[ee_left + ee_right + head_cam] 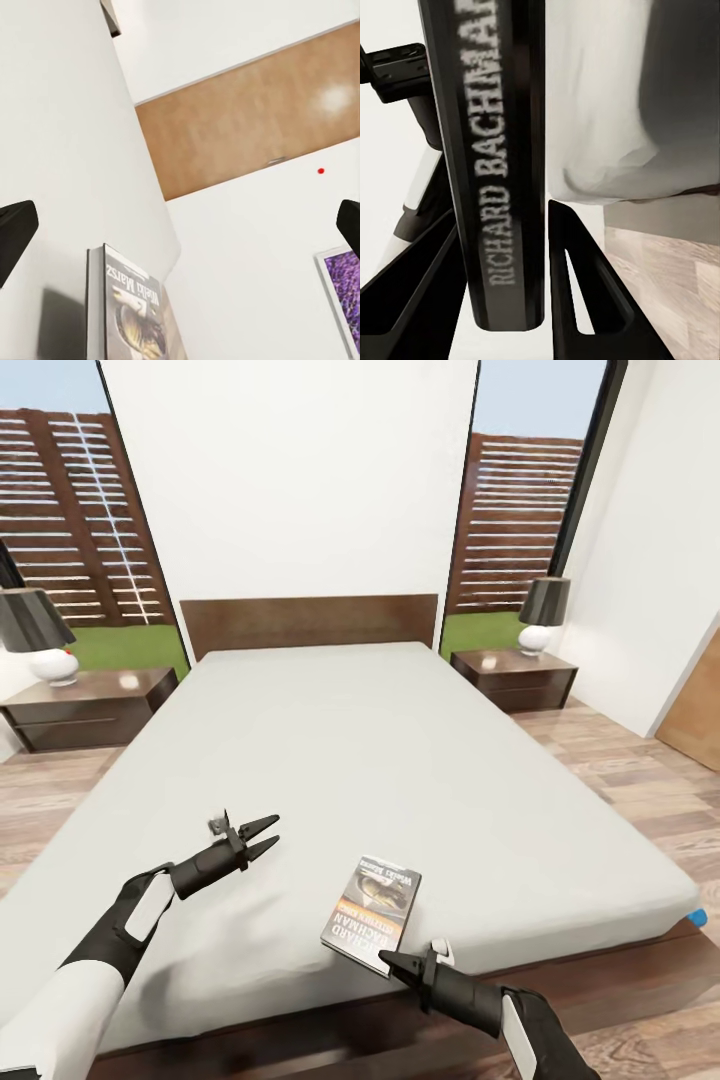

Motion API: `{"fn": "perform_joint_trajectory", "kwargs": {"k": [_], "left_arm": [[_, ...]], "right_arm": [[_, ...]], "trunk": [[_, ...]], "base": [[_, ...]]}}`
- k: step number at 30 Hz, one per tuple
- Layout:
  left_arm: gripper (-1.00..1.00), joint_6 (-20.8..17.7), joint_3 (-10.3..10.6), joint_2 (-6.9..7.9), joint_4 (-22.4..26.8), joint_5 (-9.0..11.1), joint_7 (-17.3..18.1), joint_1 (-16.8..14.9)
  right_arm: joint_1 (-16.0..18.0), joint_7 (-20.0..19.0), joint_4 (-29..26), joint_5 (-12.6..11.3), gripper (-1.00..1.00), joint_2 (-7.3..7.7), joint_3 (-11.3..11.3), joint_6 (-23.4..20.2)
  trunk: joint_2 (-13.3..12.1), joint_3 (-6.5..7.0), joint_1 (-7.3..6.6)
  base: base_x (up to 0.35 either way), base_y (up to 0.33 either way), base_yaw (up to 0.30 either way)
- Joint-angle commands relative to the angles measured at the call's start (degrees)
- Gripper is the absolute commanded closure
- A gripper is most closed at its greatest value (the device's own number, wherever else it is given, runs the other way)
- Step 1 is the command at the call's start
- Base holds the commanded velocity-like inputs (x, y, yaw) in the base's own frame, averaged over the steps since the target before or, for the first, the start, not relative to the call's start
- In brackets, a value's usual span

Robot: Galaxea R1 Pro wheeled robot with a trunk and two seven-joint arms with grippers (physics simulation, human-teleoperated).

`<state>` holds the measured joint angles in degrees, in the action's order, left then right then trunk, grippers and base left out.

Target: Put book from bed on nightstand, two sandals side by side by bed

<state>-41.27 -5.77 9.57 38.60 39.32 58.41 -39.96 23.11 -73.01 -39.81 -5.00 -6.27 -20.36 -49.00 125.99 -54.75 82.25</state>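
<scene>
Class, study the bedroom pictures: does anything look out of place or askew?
Yes. The book is held askew above the bed's foot edge, its near corner apparently past the edge, between the right pincer's fingers. A blue object pokes out at the bed's corner.

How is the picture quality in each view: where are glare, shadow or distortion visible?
Head view: wide-angle bending of walls and windows; glare spots on both nightstand tops, e.g. the left nightstand. Left wrist view: a bright glare patch on the brown panel; the book casts a soft shadow. Right wrist view: the book's spine is very close, its lettering slightly soft.
</scene>
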Motion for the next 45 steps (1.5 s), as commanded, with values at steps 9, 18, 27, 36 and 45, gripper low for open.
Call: {"fn": "perform_joint_trajectory", "kwargs": {"k": [9, 18, 27, 36, 45], "left_arm": [[-1.00, -0.4, 0.1, -0.02, 0.0, 0.1, -0.1, 0.0], [-1.00, -0.4, 0.1, 0.01, 0.0, 0.1, -2.3, 0.0], [-1.00, -0.4, 0.1, 0.01, 0.0, 0.1, -2.3, 0.0], [-1.00, -0.4, 0.2, -0.02, 0.1, 0.2, -2.2, 0.0], [-1.00, -0.4, 1.3, 0.01, 0.1, 0.2, -2.2, 0.0]], "right_arm": [[0.0, -0.2, -0.4, 0.3, 1.00, -0.05, 0.8, -0.3], [0.0, -0.1, -0.4, 0.3, 1.00, -0.05, 4.2, -0.3], [0.0, -0.1, -0.4, 0.3, 1.00, -0.05, 4.3, -0.3], [0.0, -0.1, -0.4, 0.3, 1.00, -0.03, 4.3, -0.3], [0.0, -0.2, -0.1, 0.1, 1.00, -0.04, 4.2, -0.3]], "trunk": [[-3.6, 1.57, -1.99], [-7.2, 3.19, -3.97], [-10.8, 4.80, -5.95], [-14.4, 6.42, -7.92], [-18.0, 8.03, -9.90]], "base": [[0.000, 0.000, 0.000], [0.000, 0.000, 0.000], [0.000, 0.000, 0.000], [0.000, 0.000, 0.000], [0.000, 0.000, 0.000]]}}
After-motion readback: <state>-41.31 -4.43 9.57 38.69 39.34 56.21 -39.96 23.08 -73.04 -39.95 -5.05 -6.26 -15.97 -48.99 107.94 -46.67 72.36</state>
